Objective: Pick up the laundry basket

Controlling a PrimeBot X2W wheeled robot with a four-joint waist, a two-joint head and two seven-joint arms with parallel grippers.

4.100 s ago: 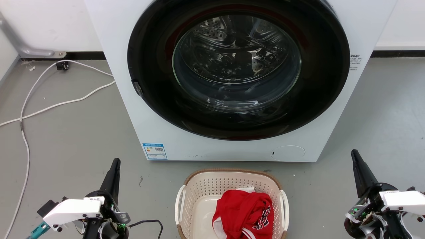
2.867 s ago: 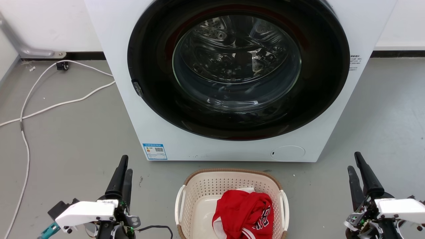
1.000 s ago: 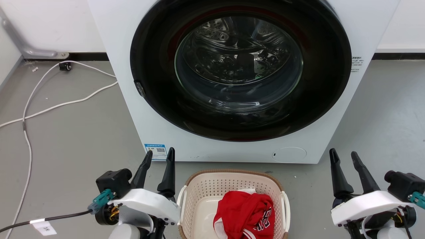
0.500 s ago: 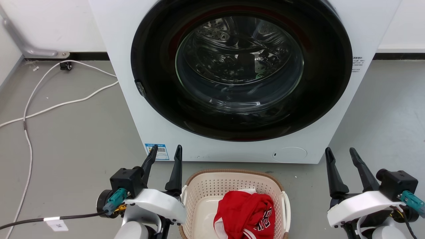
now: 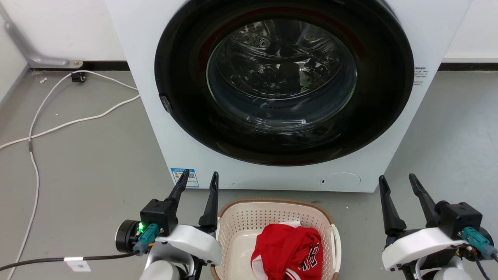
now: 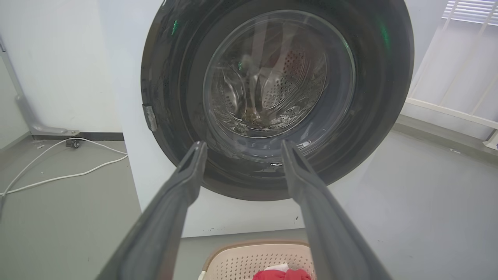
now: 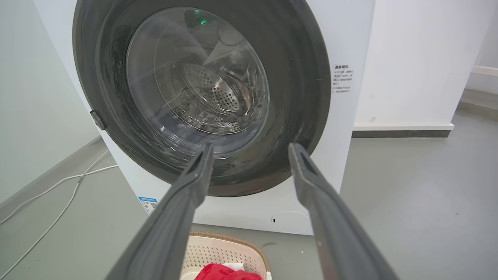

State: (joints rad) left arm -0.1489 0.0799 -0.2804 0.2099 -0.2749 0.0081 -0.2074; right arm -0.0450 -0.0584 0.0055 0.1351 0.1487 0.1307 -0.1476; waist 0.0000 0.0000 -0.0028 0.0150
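Jaws now apart, left nearer laundry basket (image 5: 253,221)

No text legible — the white front-loading washing machine (image 5: 272,177) bears a blue QR-code sticker (image 5: 193,179) at lower left and a small printed notice (image 5: 419,72) at right, both too small to read.

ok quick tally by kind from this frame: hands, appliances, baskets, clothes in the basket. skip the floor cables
hands: 2 (left hand, right hand, both open)
washing machine: 1
laundry basket: 1
red garment: 1, in the basket; there is a white bit behind it, can't tell if it is separate
total: 5
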